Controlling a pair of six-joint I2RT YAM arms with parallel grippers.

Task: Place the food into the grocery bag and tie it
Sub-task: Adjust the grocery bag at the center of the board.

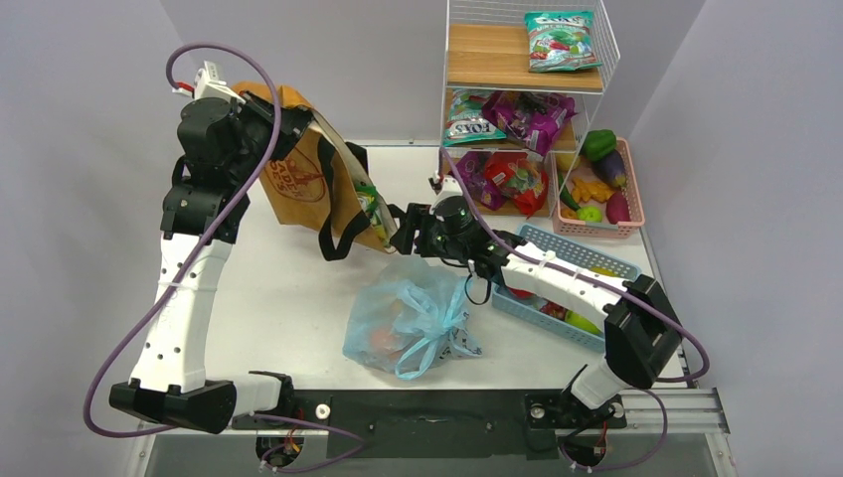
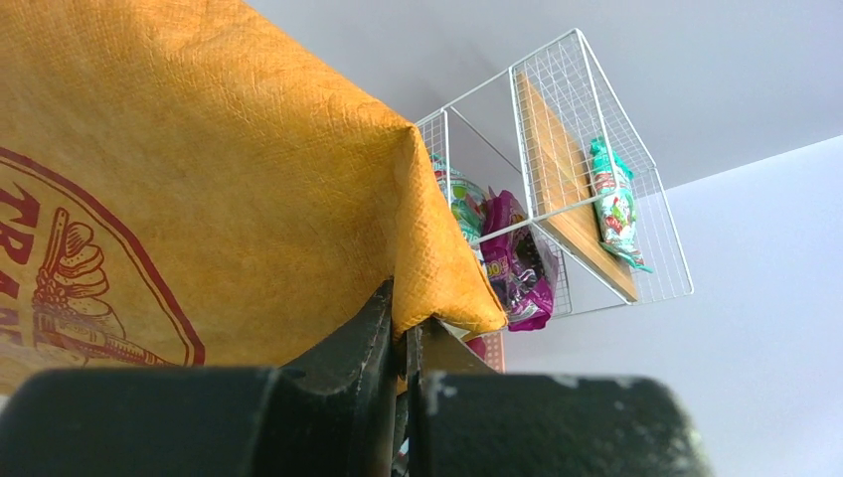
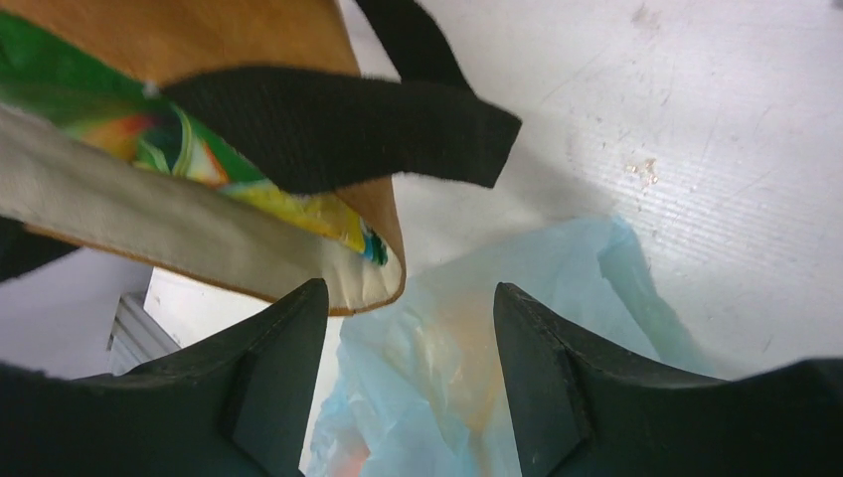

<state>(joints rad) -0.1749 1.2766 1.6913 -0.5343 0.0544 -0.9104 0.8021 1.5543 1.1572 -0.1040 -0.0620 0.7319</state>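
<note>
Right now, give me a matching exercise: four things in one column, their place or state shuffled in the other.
1 left tool
2 right tool
3 grocery bag
4 pink basket

A lying on the table
B shut on the tan tote's edge
C open, holding nothing
D back right, beside the wire shelf

Pairs: 1-B, 2-C, 3-A, 4-D

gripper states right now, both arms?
left gripper: closed, pinching the top edge of the orange tote.
right gripper: open, nothing between the fingers.
</note>
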